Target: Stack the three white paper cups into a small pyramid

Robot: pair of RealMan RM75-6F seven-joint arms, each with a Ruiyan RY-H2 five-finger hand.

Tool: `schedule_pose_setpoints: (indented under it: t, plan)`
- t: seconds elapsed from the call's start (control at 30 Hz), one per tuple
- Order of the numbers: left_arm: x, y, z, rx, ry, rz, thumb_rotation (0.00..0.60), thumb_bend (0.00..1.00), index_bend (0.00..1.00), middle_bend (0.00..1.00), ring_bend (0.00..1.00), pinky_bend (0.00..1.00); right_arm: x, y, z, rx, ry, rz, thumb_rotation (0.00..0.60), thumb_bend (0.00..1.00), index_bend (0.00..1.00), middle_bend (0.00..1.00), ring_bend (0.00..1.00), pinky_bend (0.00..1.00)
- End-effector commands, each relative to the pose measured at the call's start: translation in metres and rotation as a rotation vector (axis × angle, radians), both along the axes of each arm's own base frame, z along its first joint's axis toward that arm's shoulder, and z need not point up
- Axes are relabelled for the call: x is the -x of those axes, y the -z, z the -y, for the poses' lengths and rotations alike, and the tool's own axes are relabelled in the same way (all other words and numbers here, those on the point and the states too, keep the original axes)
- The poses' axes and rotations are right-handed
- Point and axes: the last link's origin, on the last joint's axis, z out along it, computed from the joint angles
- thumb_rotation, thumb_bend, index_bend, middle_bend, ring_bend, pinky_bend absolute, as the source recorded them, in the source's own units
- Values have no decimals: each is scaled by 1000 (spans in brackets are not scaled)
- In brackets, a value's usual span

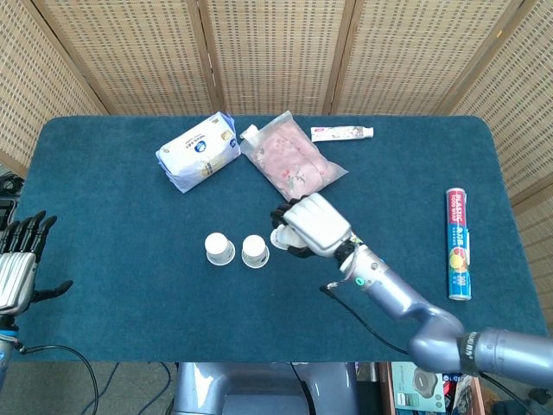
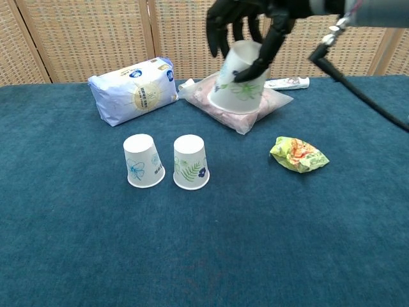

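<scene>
Two white paper cups stand upside down side by side on the blue table: the left cup [image 1: 219,249] [image 2: 142,161] and the right cup [image 1: 255,252] [image 2: 190,162], close but apart. My right hand [image 1: 312,226] [image 2: 246,22] holds the third white cup [image 2: 238,78] upside down in the air, fingers wrapped round its top. In the chest view this cup hangs above and to the right of the standing pair. In the head view the hand hides most of it. My left hand [image 1: 19,264] rests open past the table's left edge.
A blue-white tissue pack [image 1: 198,152], a pink plastic bag [image 1: 293,161] and a toothpaste tube [image 1: 342,132] lie at the back. A yellow-green snack packet [image 2: 298,155] lies right of the cups. A cling-film roll [image 1: 458,243] lies near the right edge.
</scene>
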Motion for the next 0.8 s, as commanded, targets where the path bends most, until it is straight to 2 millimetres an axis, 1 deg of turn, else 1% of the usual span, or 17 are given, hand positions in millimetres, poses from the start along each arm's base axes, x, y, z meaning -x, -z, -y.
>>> schedule_pose_setpoints:
  t: [0.03, 0.1, 0.3, 0.5, 0.6, 0.7, 0.8]
  plan:
    - [1, 0, -2, 1, -5, 1, 600, 123, 0, 0, 0, 0, -49, 38, 4, -13, -50, -32, 600, 455, 476, 587, 520, 594]
    - [2, 0, -2, 4, -9, 2, 600, 123, 0, 0, 0, 0, -59, 47, 7, 3, -53, -51, 600, 459, 476, 588, 521, 594]
    - [5, 1, -5, 16, -24, 4, 600, 123, 0, 0, 0, 0, -80, 77, 10, 11, -35, -112, 600, 460, 477, 588, 522, 594]
    - [5, 2, -7, 32, -35, 9, 600, 123, 0, 0, 0, 0, -94, 88, 5, 2, -32, -122, 600, 460, 477, 586, 522, 593]
    - [5, 2, -6, 35, -33, 12, 600, 123, 0, 0, 0, 0, -95, 93, 4, 1, -30, -134, 600, 460, 477, 585, 522, 594]
    - [5, 0, -5, 36, -33, 17, 600, 123, 0, 0, 0, 0, -90, 104, 2, 1, -39, -175, 600, 460, 476, 587, 522, 594]
    - [5, 0, -5, 37, -36, 20, 600, 123, 0, 0, 0, 0, -86, 110, 1, 1, -37, -182, 600, 460, 476, 587, 522, 594]
